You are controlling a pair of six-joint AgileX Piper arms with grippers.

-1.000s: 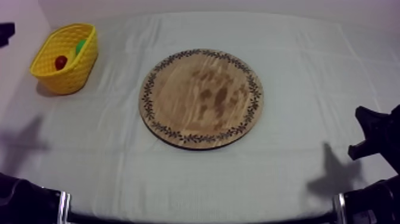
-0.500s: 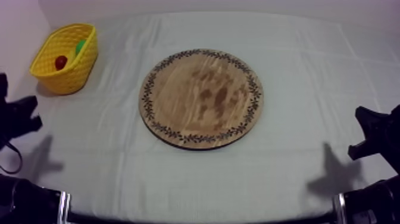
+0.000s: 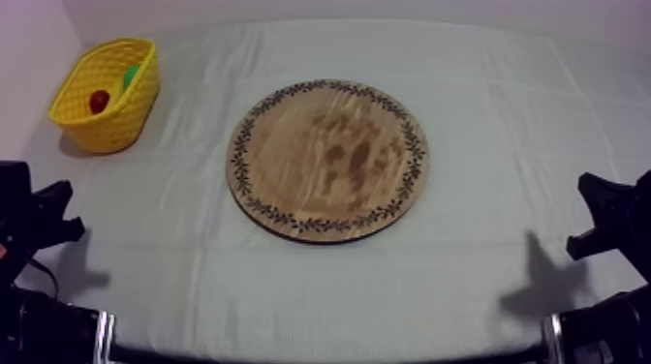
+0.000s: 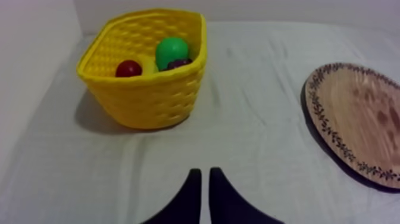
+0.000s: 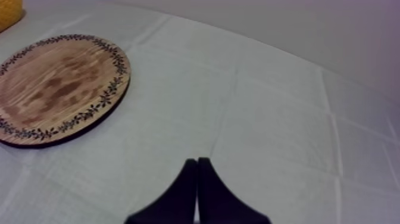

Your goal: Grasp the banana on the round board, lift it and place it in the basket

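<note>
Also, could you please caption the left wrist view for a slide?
Left gripper, shut, faces the yellow plastic basket holding a small red fruit and green pear.

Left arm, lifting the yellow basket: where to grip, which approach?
Probably the near wall of the yellow basket at its rim, left tool coming down from above, one finger inside, one outside. The wall is thin, roughly upright, open-topped; the body looks too wide to span. Mind the pear and small red fruit inside.

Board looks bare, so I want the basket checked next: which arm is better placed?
Left, probably. The left gripper faces the yellow basket on its own side; the right gripper sits beyond the wooden board, farther off.
</note>
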